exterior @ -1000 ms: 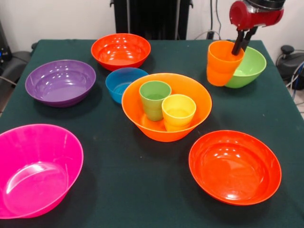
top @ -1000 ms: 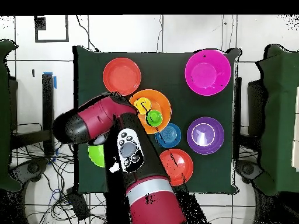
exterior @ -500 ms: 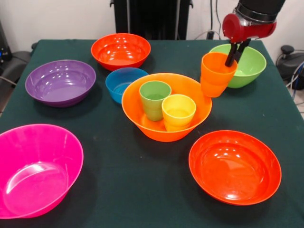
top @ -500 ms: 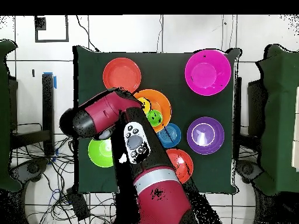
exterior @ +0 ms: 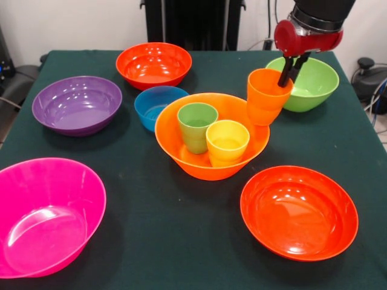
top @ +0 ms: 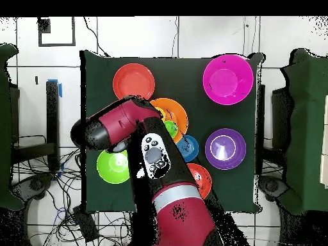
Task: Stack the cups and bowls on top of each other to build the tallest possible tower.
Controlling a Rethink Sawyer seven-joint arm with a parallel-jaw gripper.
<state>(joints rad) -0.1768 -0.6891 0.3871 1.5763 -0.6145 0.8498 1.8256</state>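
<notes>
My gripper point(exterior: 285, 78) is shut on the rim of the orange cup point(exterior: 265, 98) and holds it in the air, slightly tilted, over the right rim of the large light orange bowl point(exterior: 242, 115). The green cup point(exterior: 197, 125) and the yellow cup point(exterior: 227, 142) stand upright side by side inside that bowl. In the overhead view the arm point(top: 128, 125) hides the gripper and the orange cup; the light orange bowl point(top: 176, 109) and the green cup point(top: 170, 129) show partly.
The lime green bowl point(exterior: 314, 81) point(top: 113, 166) sits behind the gripper. Around the table stand two red-orange bowls point(exterior: 153, 63) point(exterior: 299, 211), the blue bowl point(exterior: 156, 104), the purple bowl point(exterior: 77, 104) and the pink bowl point(exterior: 45, 214).
My gripper has carried the orange cup away from the lime green bowl, leftward in the front view, to the light orange bowl's rim. The lime green bowl has not moved.
</notes>
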